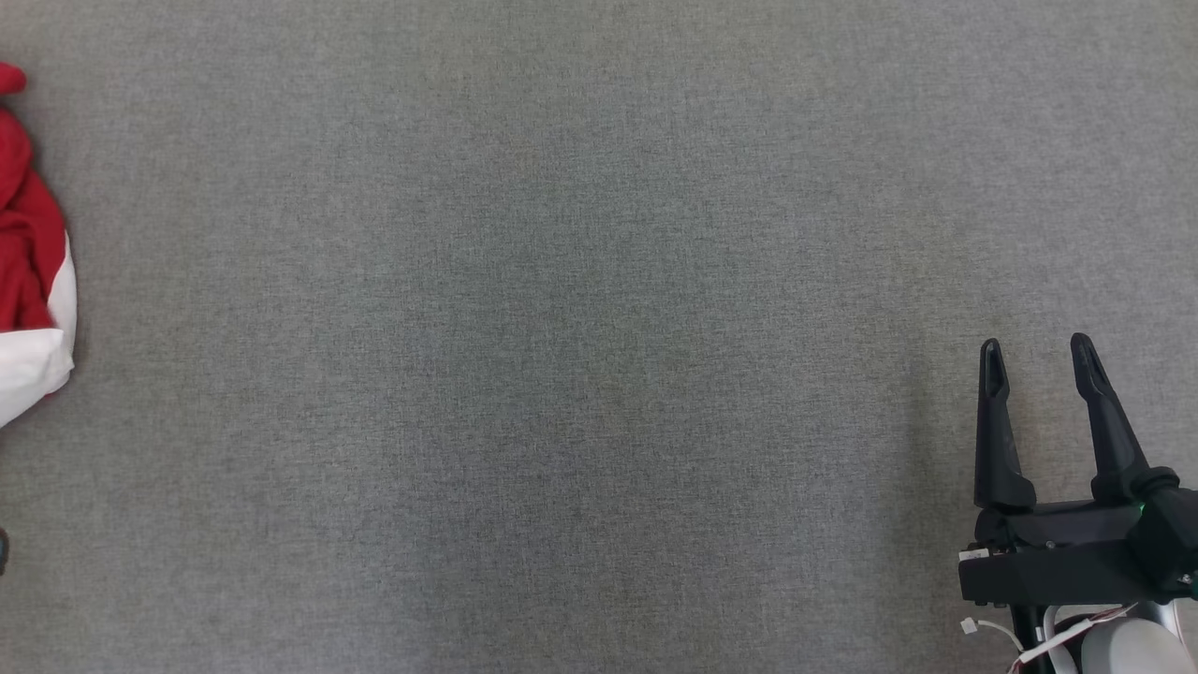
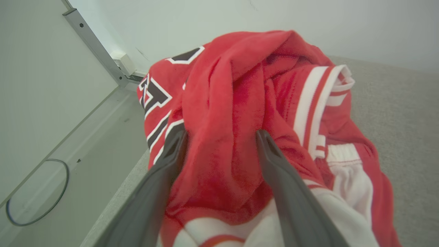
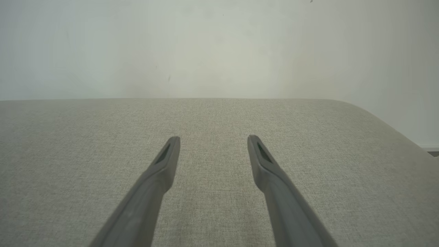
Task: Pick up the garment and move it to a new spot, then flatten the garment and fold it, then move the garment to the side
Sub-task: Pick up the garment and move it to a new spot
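Observation:
The garment (image 1: 28,262) is a red jersey with white stripes and black lettering, lying bunched at the far left edge of the head view. Seen from the left wrist, the garment (image 2: 236,103) rises as a crumpled heap close to the table's left edge. My left gripper (image 2: 221,133) is open, its two fingers set either side of a red fold and pressed into the cloth. My right gripper (image 1: 1035,344) stands open at the lower right, far from the garment. In the right wrist view the right gripper (image 3: 214,138) has only bare cloth surface between its fingers.
The grey fabric table (image 1: 599,374) stretches wide between the garment and my right gripper. Past the table's left edge lie a pale floor with a dark cable loop (image 2: 37,192) and a metal frame rail (image 2: 92,44). A pale wall (image 3: 219,48) stands behind the table.

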Motion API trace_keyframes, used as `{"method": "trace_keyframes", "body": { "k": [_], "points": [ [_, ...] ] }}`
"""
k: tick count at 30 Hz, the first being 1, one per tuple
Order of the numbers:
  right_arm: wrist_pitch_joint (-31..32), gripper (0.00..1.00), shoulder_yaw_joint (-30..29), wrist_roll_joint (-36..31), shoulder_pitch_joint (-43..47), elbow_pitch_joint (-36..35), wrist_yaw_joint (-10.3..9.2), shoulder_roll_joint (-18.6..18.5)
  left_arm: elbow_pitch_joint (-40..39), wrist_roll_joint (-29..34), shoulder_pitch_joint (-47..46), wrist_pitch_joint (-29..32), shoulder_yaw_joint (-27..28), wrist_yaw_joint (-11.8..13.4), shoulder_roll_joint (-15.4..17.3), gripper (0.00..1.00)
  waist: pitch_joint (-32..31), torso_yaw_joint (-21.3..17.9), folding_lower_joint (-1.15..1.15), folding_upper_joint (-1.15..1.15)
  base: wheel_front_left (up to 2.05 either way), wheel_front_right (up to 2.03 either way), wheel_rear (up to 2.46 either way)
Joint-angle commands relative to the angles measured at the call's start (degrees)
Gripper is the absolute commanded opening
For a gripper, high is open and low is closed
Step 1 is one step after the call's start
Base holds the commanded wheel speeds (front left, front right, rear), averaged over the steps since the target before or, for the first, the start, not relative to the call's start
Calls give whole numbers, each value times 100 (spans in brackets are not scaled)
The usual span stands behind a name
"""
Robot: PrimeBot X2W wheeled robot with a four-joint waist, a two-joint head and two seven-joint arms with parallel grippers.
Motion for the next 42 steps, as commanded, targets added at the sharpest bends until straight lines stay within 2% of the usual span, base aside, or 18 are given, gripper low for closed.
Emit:
{"method": "trace_keyframes", "body": {
  "k": [1,4,5,6,13,18,23,29,35,37,40,42],
  "points": [
    [-2,100,9,-3,-6,-32,-12,-21,97,2,-54,41,-19,4,37,100,-2,-7,-1,-1,0,0,0],
    [14,100,-4,5,-3,-49,-12,-35,349,-28,-91,101,-83,-45,-9,100,-12,-2,-1,-1,0,0,0],
    [18,100,-9,-5,6,-49,-12,-34,407,-7,-101,64,-104,-41,-8,66,-29,5,-1,-1,0,0,0],
    [23,100,-8,-17,17,-50,-12,-34,433,12,-121,-35,-116,-37,-5,0,-43,13,-1,-1,0,0,0],
    [17,100,5,6,113,37,-12,-21,274,82,-304,-778,-199,-85,-39,0,-356,157,-1,-1,0,0,0],
    [-20,100,60,50,179,183,-12,6,-284,91,-559,-1080,-287,-147,-43,0,-725,242,-1,-1,0,0,0],
    [-76,100,118,143,231,362,-12,33,-1270,353,-845,-1044,-642,-206,73,0,-1019,180,-1,-1,0,0,0],
    [-171,100,191,242,263,580,-12,50,-2454,456,-1335,-702,-1132,-326,32,0,-1260,-96,-1,-1,0,0,0],
    [-273,100,313,532,276,856,-12,53,-3185,361,-1879,-275,-1886,-446,-348,0,-1440,-564,-1,-1,0,0,0],
    [-298,100,368,575,291,938,-12,55,-3224,164,-2036,-170,-2126,-463,-597,0,-1501,-728,-1,-1,0,0,0],
    [-311,100,420,614,297,1013,-12,54,-3197,127,-2192,-113,-2388,-481,-748,0,-1562,-908,-1,-1,0,0,0],
    [-330,100,441,640,292,1080,-12,54,-3130,27,-2333,-91,-2638,-498,-961,0,-1614,-1090,-1,-1,0,0,0]
  ]
}}
